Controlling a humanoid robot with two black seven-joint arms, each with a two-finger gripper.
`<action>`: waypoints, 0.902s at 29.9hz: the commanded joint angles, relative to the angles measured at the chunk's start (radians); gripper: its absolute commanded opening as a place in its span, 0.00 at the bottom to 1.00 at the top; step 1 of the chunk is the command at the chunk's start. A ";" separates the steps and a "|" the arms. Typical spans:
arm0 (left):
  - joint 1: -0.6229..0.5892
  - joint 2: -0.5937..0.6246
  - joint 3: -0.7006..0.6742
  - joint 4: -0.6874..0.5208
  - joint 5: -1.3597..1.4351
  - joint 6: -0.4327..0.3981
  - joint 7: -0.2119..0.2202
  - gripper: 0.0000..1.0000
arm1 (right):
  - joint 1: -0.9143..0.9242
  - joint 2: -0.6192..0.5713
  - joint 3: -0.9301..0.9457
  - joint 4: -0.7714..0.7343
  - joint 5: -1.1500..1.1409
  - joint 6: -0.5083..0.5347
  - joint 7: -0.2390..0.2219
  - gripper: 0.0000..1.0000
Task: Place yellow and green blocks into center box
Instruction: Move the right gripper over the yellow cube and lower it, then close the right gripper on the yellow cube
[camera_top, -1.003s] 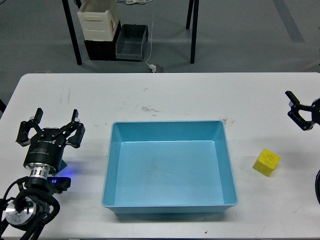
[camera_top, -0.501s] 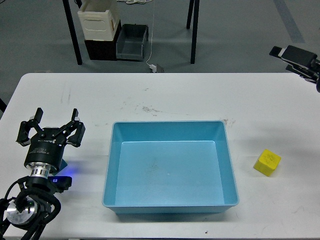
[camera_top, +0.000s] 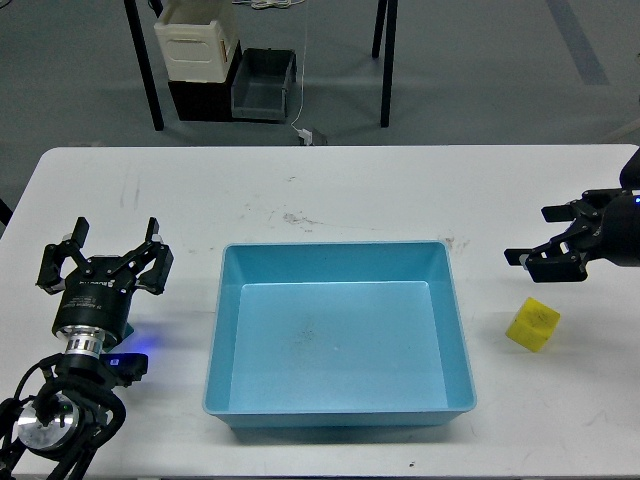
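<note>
Swung back down, your right gripper (camera_top: 532, 248), fingers apart, hangs just beyond the yellow block (camera_top: 532, 324). Left gripper (camera_top: 102, 262), open too, idles left of the box (camera_top: 452, 300).

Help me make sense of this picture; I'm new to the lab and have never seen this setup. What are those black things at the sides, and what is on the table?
The single picture is taken from the robot's own head, looking down at a white table. The black parts are its two arms. The left pincer is open and empty. The right pincer reaches in from the right edge, just above a yellow block; it holds nothing, and its fingers stand wide open. In the middle sits an empty blue box, where the block should go. A green block shows partly behind the left arm. Beyond the table, crates stand on the floor.
</note>
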 joint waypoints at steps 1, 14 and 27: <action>0.001 -0.002 0.001 0.000 0.000 0.000 0.000 1.00 | 0.031 -0.017 -0.117 -0.003 -0.011 0.000 0.000 1.00; -0.001 -0.003 0.000 0.003 0.002 -0.006 -0.001 1.00 | 0.107 -0.029 -0.343 -0.046 -0.100 0.000 0.000 1.00; -0.010 -0.003 0.000 0.020 0.002 -0.006 -0.031 1.00 | 0.129 0.049 -0.436 -0.090 -0.100 0.000 0.000 0.99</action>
